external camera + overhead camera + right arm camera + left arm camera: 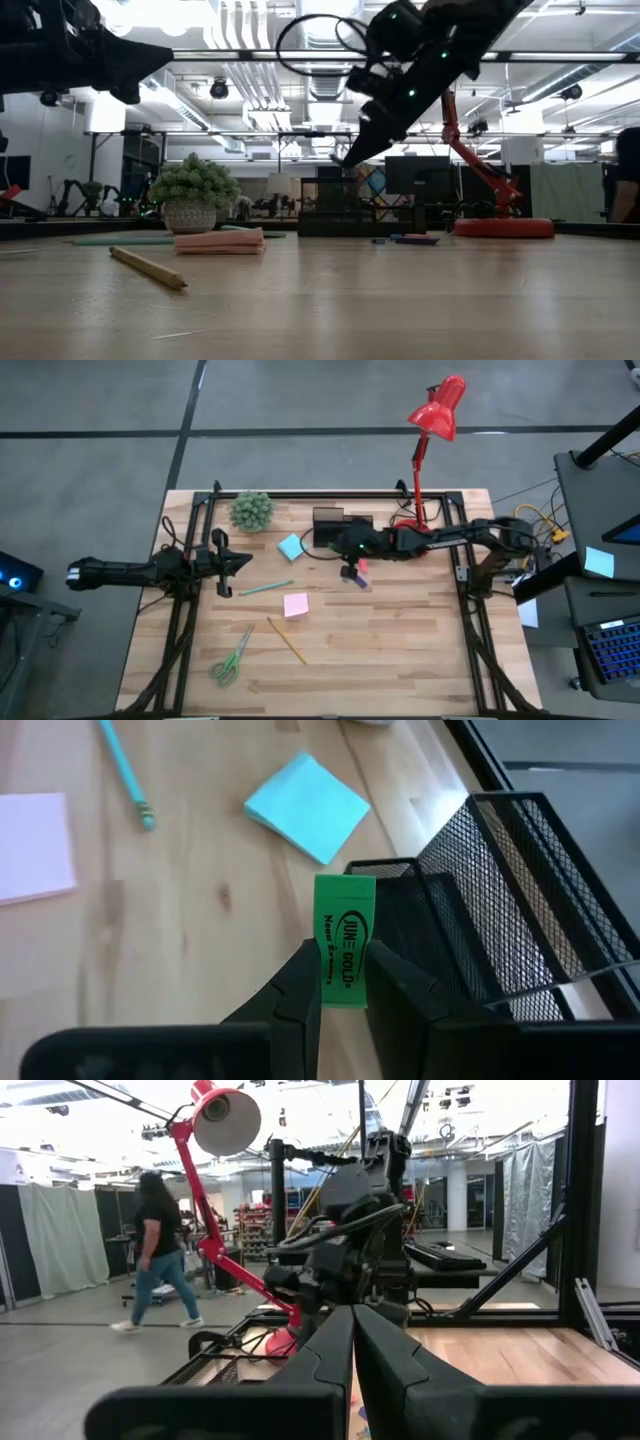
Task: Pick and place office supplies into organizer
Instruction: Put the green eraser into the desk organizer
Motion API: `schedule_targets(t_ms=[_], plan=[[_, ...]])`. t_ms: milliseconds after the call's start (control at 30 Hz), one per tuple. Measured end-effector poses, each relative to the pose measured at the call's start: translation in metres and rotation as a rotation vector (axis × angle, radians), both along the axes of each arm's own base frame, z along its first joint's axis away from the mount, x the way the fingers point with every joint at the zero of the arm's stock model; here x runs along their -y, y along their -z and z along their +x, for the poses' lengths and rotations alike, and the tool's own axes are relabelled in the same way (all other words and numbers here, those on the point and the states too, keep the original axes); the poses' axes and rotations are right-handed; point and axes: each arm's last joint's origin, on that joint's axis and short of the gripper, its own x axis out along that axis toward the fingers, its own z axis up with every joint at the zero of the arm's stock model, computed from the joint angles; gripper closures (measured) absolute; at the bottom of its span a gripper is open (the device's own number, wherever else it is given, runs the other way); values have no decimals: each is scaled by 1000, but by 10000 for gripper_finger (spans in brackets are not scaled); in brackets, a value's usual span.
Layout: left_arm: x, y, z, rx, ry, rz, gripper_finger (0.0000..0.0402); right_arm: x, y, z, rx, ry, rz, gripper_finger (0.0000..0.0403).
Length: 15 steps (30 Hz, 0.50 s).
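wooden desk (400, 650) under two dark robot arms. right hand (340, 982) pinches a green eraser (344, 940) upright, just beside the black mesh organizer (500, 920). a light-blue sticky pad (307, 806), teal pencil (124, 770) and pink sticky pad (33, 845) lie beyond on the wood. left hand (232, 563) hovers at the desk's left side, fingers pressed together, gripping nothing.

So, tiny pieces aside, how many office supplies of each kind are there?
Sticky-note pads: 2, the light-blue pad and the pink pad
Pencils: 2, the yellow pencil and the teal pencil
Scissors: 1, the green-handled scissors
Erasers: 3, the green eraser in the right gripper and the pink and purple erasers on the desk
Total: 8
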Motion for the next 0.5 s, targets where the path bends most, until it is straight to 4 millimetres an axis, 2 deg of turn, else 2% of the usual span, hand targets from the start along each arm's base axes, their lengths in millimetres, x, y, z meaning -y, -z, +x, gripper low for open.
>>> schedule_targets(t_ms=[233,500], plan=[[0,0,0,-5,0,0,402,12,8,16,-37,-6,-27,340],[0,2,1,-26,0,0,402,19,7,29,-50,-31,-67,340]])
